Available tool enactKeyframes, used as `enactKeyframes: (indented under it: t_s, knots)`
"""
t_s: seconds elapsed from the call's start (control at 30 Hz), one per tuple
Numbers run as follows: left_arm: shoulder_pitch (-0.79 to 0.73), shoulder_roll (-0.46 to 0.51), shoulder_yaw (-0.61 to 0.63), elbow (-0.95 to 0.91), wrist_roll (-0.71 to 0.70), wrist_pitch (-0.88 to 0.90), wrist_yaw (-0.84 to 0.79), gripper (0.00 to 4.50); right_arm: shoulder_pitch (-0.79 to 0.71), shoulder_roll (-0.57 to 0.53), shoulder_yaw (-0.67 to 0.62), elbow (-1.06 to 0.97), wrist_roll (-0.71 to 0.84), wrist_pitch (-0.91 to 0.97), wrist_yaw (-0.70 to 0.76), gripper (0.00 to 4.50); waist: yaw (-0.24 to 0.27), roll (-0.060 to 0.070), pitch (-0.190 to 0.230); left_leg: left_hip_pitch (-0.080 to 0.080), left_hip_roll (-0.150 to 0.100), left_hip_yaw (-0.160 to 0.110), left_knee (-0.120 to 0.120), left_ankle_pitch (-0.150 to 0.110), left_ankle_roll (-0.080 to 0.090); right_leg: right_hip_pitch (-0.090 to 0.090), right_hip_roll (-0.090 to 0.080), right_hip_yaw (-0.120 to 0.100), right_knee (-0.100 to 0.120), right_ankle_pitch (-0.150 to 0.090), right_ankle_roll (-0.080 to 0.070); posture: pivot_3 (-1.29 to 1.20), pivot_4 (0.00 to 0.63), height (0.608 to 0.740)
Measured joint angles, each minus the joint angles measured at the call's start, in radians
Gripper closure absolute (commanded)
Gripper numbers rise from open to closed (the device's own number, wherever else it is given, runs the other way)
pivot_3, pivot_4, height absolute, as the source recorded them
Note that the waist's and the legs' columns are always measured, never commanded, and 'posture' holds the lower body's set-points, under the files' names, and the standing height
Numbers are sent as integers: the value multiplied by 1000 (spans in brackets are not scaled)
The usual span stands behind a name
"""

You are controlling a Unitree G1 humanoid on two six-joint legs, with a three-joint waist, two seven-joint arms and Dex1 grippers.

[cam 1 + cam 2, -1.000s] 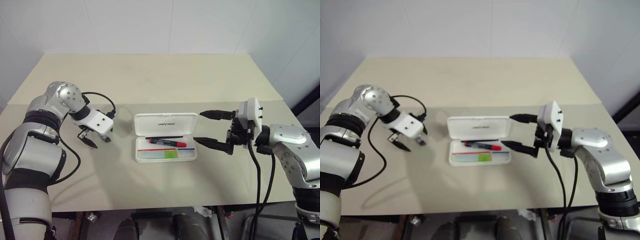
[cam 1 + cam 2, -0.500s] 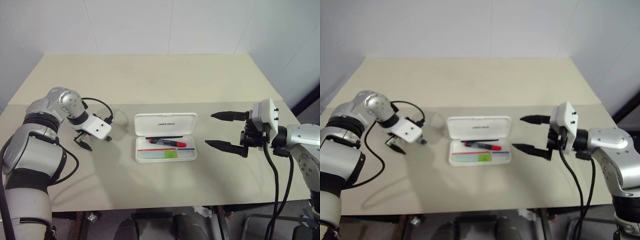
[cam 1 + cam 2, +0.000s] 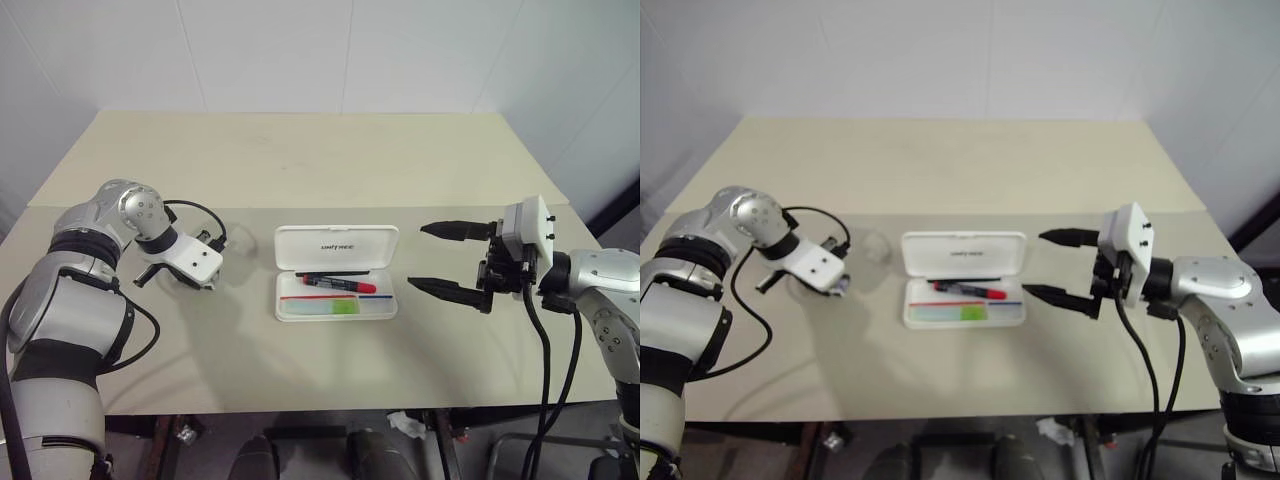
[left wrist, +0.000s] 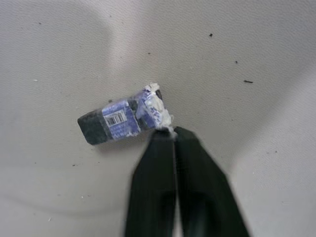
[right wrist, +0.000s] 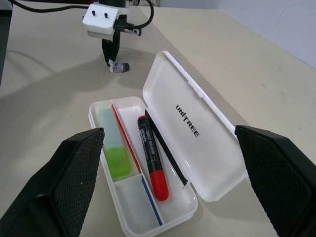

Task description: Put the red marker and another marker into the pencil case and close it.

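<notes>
We've got chunky silver-grey arms here with black bands at the joints. Each ends in a white boxy wrist block with small dark screw holes, and a loose black cable loops off each one. The left tool (image 3: 143, 279) and right tool (image 3: 428, 258) both have two slim black tapering fingers, the right ones with textured pads (image 5: 79, 168).

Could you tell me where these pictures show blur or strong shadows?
Left wrist view: the left gripper looks soft and blurred at its fingers, while the small blue-wrapped eraser is sharper. Right wrist view: the right gripper's close fingers are fairly sharp; the pencil case is crisp. Left eye view: soft arm shadows fall on the table.
</notes>
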Motion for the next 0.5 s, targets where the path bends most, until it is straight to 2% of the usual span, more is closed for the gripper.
enactKeyframes:
  t_s: [0.2,0.33,0.5]
  knots:
    - [12,3,28,-3,-14,6,-24,4471,0,5,1,-7,0,0,-3,0,0,0,0,0,0,1,0,0,0,0,0,1,0,1,0,0,150,740]
    - [21,5,56,-7,-36,29,-70,3647,0,5,1,-7,0,0,-3,0,-1,0,0,-1,0,1,0,-1,0,0,0,1,-1,0,0,0,150,740]
    - [25,8,78,-9,-51,90,-118,2012,0,7,1,-7,0,0,-3,0,-3,0,0,-1,0,1,-1,-1,1,-1,0,1,-1,0,0,0,150,740]
